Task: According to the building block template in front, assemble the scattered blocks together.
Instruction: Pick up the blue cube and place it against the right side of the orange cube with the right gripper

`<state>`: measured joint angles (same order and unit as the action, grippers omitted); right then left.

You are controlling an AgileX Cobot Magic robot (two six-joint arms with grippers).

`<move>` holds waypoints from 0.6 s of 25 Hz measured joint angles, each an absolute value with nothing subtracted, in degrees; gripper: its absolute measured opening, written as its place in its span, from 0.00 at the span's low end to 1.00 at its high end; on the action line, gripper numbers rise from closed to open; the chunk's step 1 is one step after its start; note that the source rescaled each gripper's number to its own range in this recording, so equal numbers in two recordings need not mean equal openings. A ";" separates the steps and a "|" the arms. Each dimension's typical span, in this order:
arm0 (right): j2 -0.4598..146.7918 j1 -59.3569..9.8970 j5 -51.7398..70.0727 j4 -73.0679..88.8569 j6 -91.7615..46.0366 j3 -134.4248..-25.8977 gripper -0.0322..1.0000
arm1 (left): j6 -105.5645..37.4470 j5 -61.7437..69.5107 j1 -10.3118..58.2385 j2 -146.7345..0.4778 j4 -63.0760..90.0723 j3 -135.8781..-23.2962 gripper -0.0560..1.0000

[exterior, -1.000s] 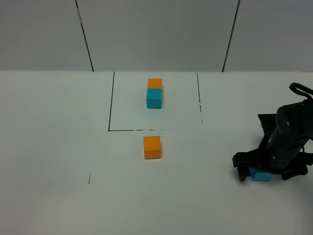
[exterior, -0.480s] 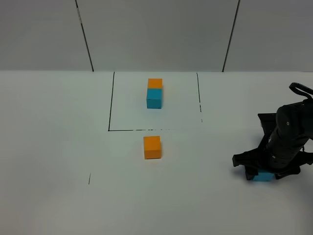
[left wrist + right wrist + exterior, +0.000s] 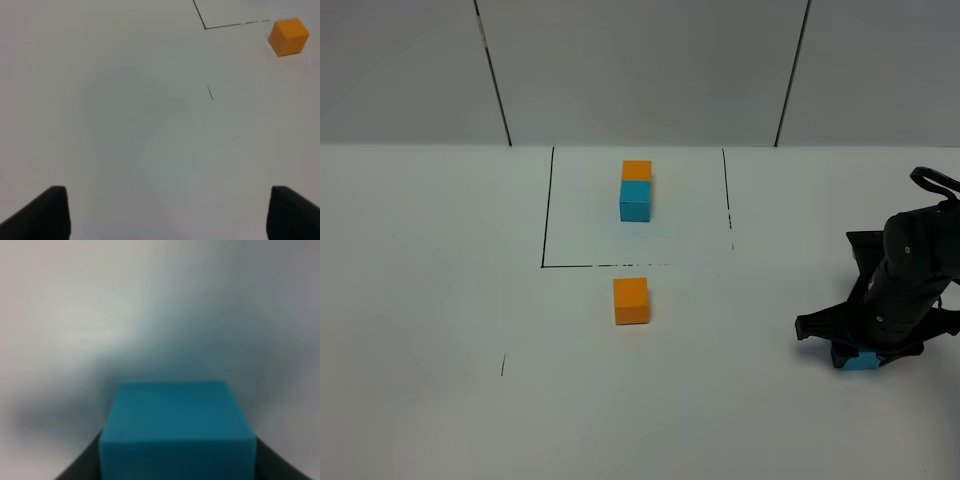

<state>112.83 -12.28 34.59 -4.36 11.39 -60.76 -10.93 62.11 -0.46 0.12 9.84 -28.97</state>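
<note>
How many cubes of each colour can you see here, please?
Orange cubes: 2, the template orange cube and the loose orange cube.
Cyan-blue cubes: 2, the template blue cube and the loose blue cube, gripped by the right pincer.
Total: 4 cubes.

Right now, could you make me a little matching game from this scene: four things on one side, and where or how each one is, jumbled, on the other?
Things
1. template pair
2. loose orange cube
3. loose blue cube
4. left gripper

Places or states
A. open, holding nothing
B. clamped in the right gripper
C. inside the black outline
D. standing alone just outside that outline

Pairs: 1-C, 2-D, 3-B, 4-A
</note>
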 joint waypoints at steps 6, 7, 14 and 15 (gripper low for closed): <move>114.17 -12.28 41.78 -5.09 6.20 -66.73 0.03 | -10.93 62.11 -0.46 0.12 9.84 -28.97 0.70; 114.17 -12.28 43.15 -5.09 4.25 -68.38 0.03 | -10.93 62.11 -0.46 0.12 9.84 -28.97 0.70; 114.20 -12.28 53.30 -2.95 -20.02 -78.82 0.03 | -10.93 62.11 -0.46 0.12 9.84 -28.97 0.70; 114.20 -12.53 54.09 -2.18 -23.39 -79.33 0.03 | -10.93 62.11 -0.46 0.12 9.84 -28.97 0.70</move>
<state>114.20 -12.53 54.09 -2.18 -23.39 -79.33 -10.93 62.11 -0.46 0.12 9.84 -28.97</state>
